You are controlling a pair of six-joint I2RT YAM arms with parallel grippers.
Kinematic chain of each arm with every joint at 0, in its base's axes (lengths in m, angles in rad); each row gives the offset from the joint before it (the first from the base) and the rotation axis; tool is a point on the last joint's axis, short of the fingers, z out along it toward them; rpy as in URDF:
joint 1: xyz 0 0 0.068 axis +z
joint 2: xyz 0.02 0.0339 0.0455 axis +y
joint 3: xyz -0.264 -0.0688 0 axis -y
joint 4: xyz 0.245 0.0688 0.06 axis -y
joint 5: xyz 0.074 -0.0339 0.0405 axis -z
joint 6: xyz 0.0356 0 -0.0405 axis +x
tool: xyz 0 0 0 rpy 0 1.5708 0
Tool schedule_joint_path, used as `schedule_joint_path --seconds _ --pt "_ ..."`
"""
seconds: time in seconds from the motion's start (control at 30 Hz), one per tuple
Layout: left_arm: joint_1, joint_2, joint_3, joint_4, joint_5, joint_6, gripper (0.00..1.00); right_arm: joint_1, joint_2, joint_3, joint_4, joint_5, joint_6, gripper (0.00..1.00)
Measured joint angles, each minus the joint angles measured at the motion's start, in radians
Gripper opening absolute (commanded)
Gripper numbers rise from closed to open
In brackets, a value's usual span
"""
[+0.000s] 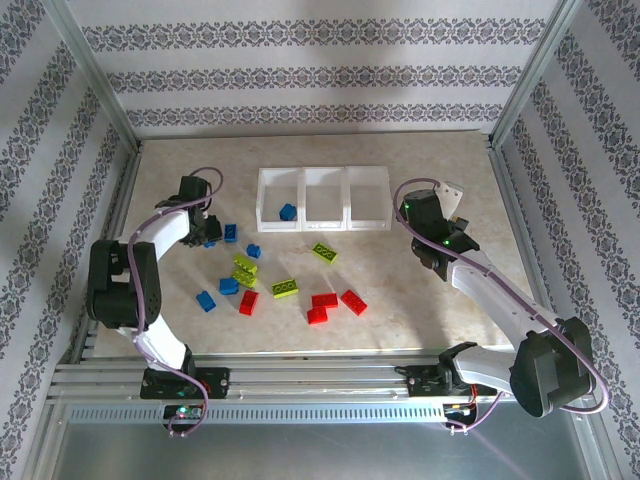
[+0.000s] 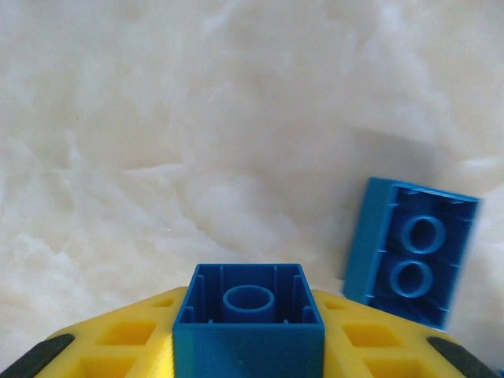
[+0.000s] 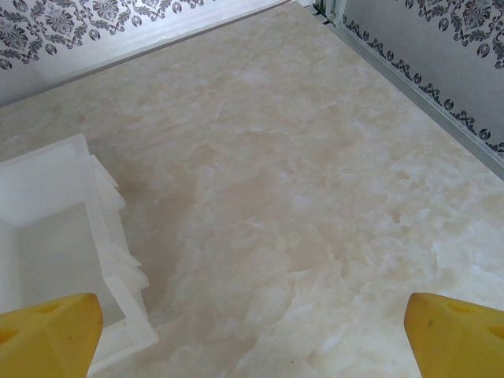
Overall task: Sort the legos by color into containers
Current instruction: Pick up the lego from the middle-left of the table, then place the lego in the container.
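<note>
So the small blue brick (image 2: 248,319) was pinched right between the yellow fingers (image 2: 126,339) of the left gripper (image 1: 205,232). The jaws were closed in on its two sides and its hollow underside faced the wrist camera. Couldn't tell whether it was off the table (image 2: 197,118) or sitting on it.

Just to the right of those jaws lay a second blue brick (image 2: 411,250). It was a longer one, tipped so its hollow side showed, and it wasn't touching the held one.

From above, the rest of the loose legos were scattered further out on the right-arm side of the jaws: a few more blue bricks (image 1: 229,285), the lime green bricks (image 1: 285,287), then three red bricks (image 1: 324,299) close together and a fourth apart beside the green ones.

Beyond them the three bins stood side by side in a row. The left bin (image 1: 270,190) had one blue brick (image 1: 288,211) inside.

The right gripper (image 3: 252,339) had its jaws spread wide with nothing between them, just bare table below. The right bin (image 3: 63,236) sat just beside its left fingertip.
</note>
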Motion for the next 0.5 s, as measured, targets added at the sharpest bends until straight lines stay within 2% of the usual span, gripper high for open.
schedule_joint_path --seconds 0.23,0.37,0.5 --pt "-0.040 -0.082 0.023 0.001 0.047 -0.034 0.36 0.000 0.000 -0.002 0.001 0.000 0.000 0.98" --pt "-0.134 -0.098 0.060 0.002 0.051 -0.055 0.37 0.000 0.000 -0.002 0.002 0.000 0.001 0.98" --pt "-0.232 -0.069 0.169 0.002 0.052 -0.060 0.37 0.000 0.000 -0.011 0.008 0.000 0.001 0.98"
